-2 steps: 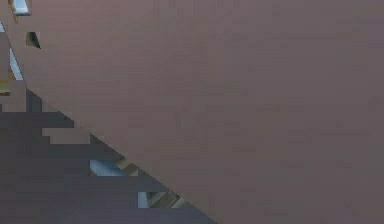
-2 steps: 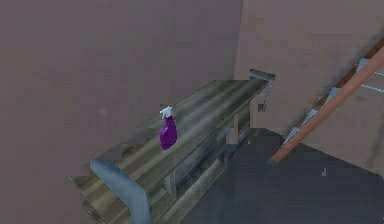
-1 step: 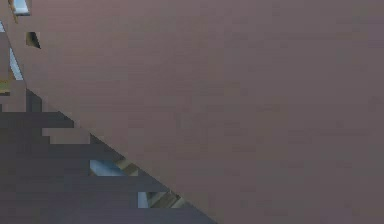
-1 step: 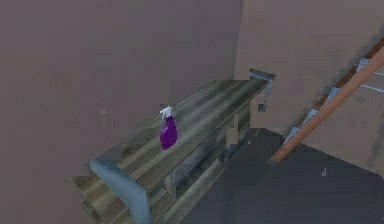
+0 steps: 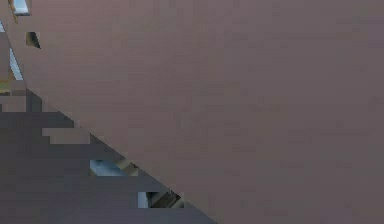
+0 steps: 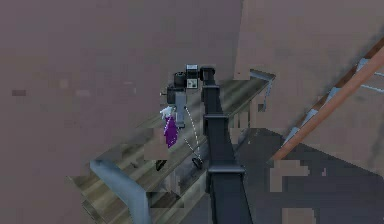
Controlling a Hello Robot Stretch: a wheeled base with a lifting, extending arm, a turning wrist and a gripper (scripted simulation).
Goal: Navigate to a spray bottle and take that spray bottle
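- At the middle of the arm side view, a dark square-section arm bar (image 6: 225,165) rose from the bottom edge and ended over a slatted wooden bench with grey metal end frames (image 6: 120,185).
- Left of the arm's far end stood the dark-bodied gripper with thin pale fingers (image 6: 183,110), pointing down toward the bench slats.
- A small purple bottle-shaped object with a pale top (image 6: 171,130), matching the spray bottle in colour and outline, sat at the gripper's fingers, with the bench top behind it.
- The finger state could not be determined. Whether the gripper held the purple object, or the object stood on the slats, could not be told either.
- A plain mauve-brown wall (image 6: 90,60) ran behind the bench.
- Slanted orange rails with pale cross-pieces (image 6: 340,90) stood at the arm side view's right, apart from the bench.
- In the forward view, a flat mauve-brown panel (image 5: 250,100) spread across most of the field, with dark grey floor (image 5: 50,180) at lower left.
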